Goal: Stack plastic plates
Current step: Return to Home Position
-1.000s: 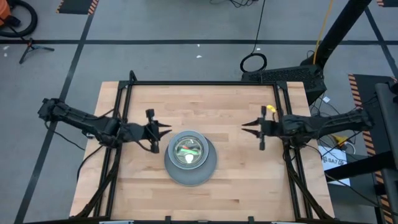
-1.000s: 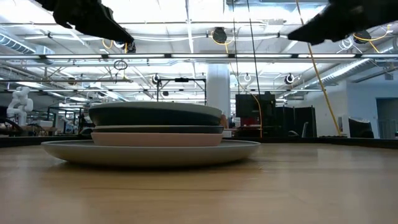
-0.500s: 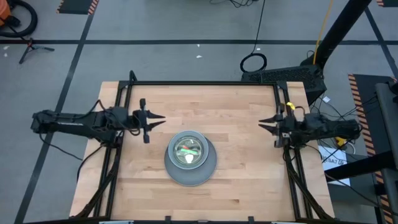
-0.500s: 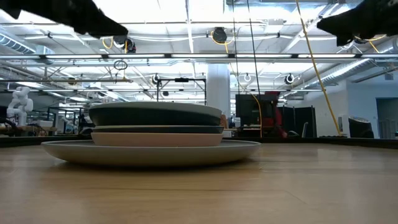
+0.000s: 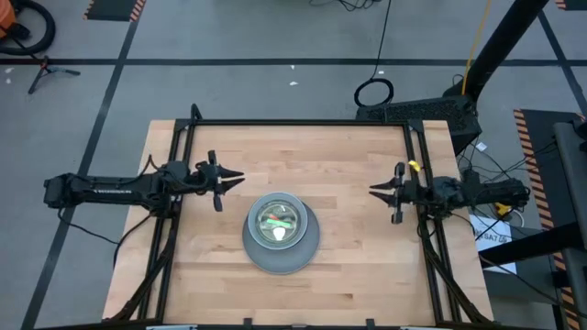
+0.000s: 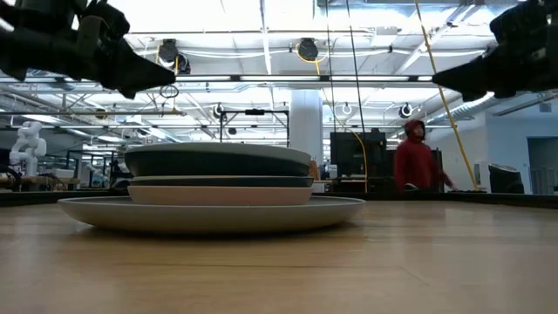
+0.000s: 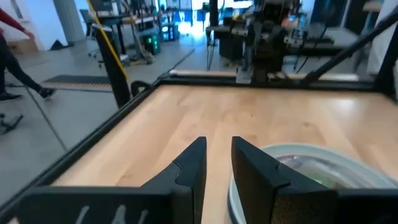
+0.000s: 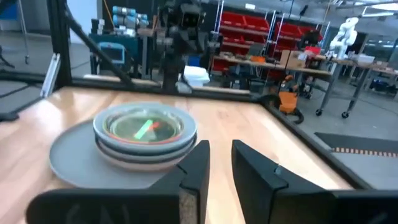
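Observation:
The plastic plates (image 5: 282, 231) stand in one stack near the table's middle, and its bottom plate, the largest grey one (image 6: 209, 212), rests flat on the wood. Above it, the low view shows a peach-pink plate (image 6: 218, 194) and dark teal ones (image 6: 218, 161). From above, a translucent green plate (image 5: 278, 222) shows on top. The stack also appears in the right wrist view (image 8: 146, 134) and the left wrist view (image 7: 311, 165). My left gripper (image 5: 240, 174) hovers left of the stack, slightly open and holding nothing. My right gripper (image 5: 371, 191) hovers to its right, likewise slightly open and holding nothing.
Black frame rails (image 5: 179, 183) run along the table's left, far and right edges. Bare wood (image 5: 348, 275) lies all round the stack. In the room behind the table, a person in red (image 6: 417, 161) shows in the low view.
Both arms have drawn away from the stack. The left gripper went toward the table's left and far edges. The right gripper went toward the right edge, then came back a little. The stack has kept still. A person in red has come into the low view.

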### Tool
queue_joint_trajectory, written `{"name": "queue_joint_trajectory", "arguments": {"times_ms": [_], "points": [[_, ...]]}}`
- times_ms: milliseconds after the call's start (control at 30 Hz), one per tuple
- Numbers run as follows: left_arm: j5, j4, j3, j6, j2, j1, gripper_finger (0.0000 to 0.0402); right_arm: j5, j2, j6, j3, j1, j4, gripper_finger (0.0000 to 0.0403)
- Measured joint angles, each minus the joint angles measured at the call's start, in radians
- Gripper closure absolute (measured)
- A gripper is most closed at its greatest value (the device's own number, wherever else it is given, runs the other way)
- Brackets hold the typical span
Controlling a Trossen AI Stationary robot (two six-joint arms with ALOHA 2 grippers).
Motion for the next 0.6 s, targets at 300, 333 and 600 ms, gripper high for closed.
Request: {"name": "queue_joint_trajectory", "arguments": {"times_ms": [300,333,600], "points": [[0.025,0.238,-0.179,-0.086,0.000,0.001,0.0319,0.024,0.003,0.003,-0.080,0.000,0.119,0.0342],[0.025,0.252,-0.194,-0.094,0.000,0.001,0.0319,0.025,0.003,-0.001,-0.080,0.000,0.119,0.0342],[0.020,0.225,-0.193,-0.112,0.001,0.001,0.0319,0.058,0.008,-0.034,-0.081,-0.006,0.119,0.0342]]}}
